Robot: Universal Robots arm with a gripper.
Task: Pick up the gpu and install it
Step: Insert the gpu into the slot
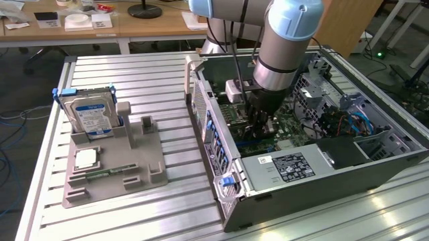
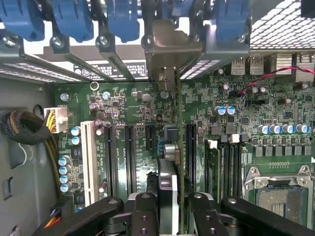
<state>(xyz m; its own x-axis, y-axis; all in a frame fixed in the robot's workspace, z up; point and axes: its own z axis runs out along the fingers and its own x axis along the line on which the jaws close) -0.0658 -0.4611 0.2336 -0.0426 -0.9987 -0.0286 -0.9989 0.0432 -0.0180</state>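
Deep inside the open computer case, the hand grips the gpu edge-on above the motherboard, where slight misalignment with the slot could jam or bend it.

Ribbed aluminium table bearing a grey parts holder and open computer case.

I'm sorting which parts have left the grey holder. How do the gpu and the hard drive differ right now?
The gpu is held edge-on between the gripper fingers, over the motherboard inside the computer case; the hard drive stands upright in the grey holder on the table, untouched. The gpu looks dark and thin; the hard drive is silver with a blue label. Both are flat, rectangular parts.
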